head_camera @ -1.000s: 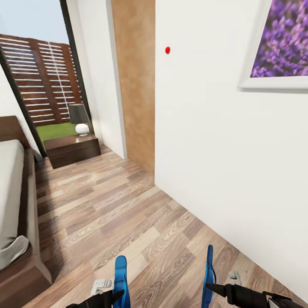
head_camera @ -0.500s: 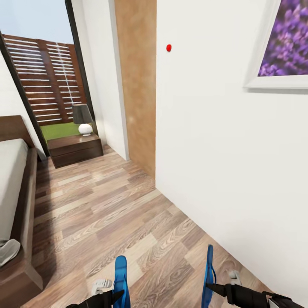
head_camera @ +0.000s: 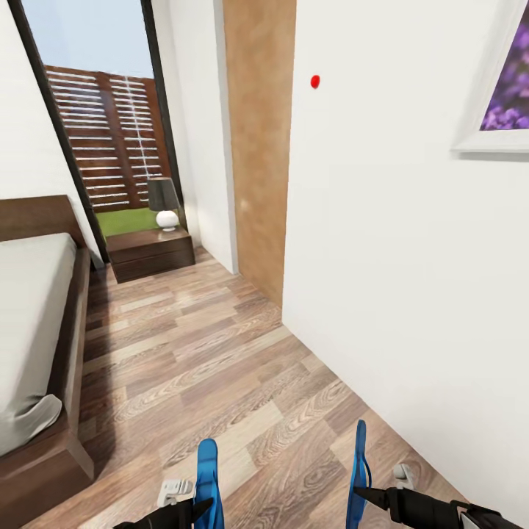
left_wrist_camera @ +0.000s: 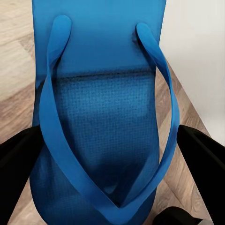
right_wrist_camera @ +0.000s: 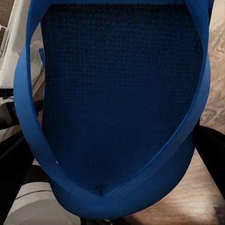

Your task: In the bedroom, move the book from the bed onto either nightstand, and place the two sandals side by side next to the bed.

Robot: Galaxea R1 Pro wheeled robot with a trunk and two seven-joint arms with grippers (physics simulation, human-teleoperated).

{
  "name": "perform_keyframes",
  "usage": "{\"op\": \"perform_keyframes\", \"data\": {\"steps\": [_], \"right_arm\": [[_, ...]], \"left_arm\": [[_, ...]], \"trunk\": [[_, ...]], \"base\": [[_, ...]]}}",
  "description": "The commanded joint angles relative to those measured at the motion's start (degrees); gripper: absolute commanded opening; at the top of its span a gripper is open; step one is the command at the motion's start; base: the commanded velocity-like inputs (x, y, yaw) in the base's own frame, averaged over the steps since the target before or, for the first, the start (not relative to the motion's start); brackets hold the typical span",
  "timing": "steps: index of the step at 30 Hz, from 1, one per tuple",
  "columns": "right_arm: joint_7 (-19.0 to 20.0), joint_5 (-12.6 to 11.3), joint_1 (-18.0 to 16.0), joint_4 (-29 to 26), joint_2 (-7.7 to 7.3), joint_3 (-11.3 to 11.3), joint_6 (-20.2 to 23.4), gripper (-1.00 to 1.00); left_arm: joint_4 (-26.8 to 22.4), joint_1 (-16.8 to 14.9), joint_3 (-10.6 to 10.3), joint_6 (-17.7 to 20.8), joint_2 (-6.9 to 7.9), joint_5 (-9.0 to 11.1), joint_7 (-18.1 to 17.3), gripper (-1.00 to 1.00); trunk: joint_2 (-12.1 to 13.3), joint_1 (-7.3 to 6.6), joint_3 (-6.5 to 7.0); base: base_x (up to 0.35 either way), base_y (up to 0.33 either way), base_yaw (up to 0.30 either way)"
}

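Each of my grippers carries a bright blue sandal above the wood floor. The left gripper [head_camera: 202, 505] is shut on one sandal [head_camera: 208, 477], whose sole and toe strap [left_wrist_camera: 101, 108] show close up between the black fingers [left_wrist_camera: 16, 159]. The right gripper [head_camera: 361, 496] is shut on the other sandal [head_camera: 360, 470], held on edge; its sole [right_wrist_camera: 117, 93] shows close up. The bed [head_camera: 33, 323] with grey mattress and dark frame lies at the left. A dark-brown nightstand [head_camera: 150, 252] stands beyond it by the window. The book is out of view.
A lamp [head_camera: 164, 202] stands on the nightstand. A white wall [head_camera: 411, 279] with a purple flower picture [head_camera: 507, 95] runs close along my right, with a brown door panel [head_camera: 258, 139] farther on. Wood-plank floor [head_camera: 198, 353] stretches between bed and wall.
The whole view has swung left: bed and nightstand shifted right in the picture and more mattress shows, while the picture slid toward the edge. Both grippers still hold their sandals as before.
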Motion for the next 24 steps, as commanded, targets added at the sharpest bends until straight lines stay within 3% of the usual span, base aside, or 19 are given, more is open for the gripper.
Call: {"op": "perform_keyframes", "data": {"steps": [1,17,24], "right_arm": [[0.2,-0.6,0.0,0.0,-0.02,0.5,0.4,-1.0],[0.2,-0.7,0.0,0.1,-0.05,0.4,0.4,-1.0],[0.2,-0.7,0.0,0.1,0.0,0.4,0.4,-1.0]], "left_arm": [[0.0,0.0,0.1,0.1,0.0,0.2,-0.2,-1.0],[0.0,0.0,0.2,0.2,0.1,0.2,-0.2,-1.0],[0.1,-0.1,0.2,0.2,0.18,0.3,-0.2,-1.0]], "trunk": [[0.0,-0.01,-0.05],[0.0,-0.01,-0.05],[0.0,-0.01,-0.05]], "base": [[0.0,0.0,0.018],[0.003,-0.003,0.002],[0.189,-0.174,0.0]]}}
